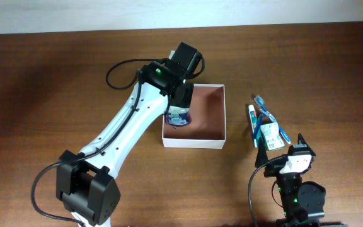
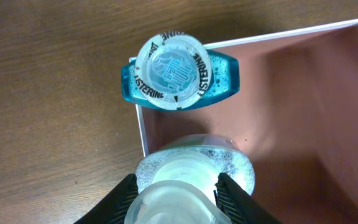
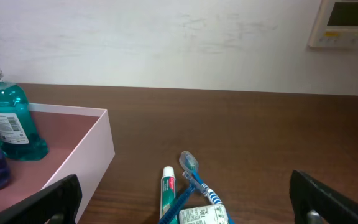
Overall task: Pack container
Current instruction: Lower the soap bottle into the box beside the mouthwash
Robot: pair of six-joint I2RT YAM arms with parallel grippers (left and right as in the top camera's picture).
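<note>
Left wrist view: the left hand [image 2: 176, 186] is closed narrowly on the top of a small clear-capped bottle [image 2: 194, 165], over the left side of the container [image 2: 278, 37]. This open white box with a reddish floor sits on the bench [image 1: 55, 75]. A teal mouthwash bottle [image 2: 178, 73] stands upright in the corner just beyond. The held bottle could clip the wall or tip the teal one. The right hand [image 1: 282, 148] rests wide open and empty.

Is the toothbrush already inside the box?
No, the toothbrush lies on the table outside the box, next to the toothpaste.
</note>
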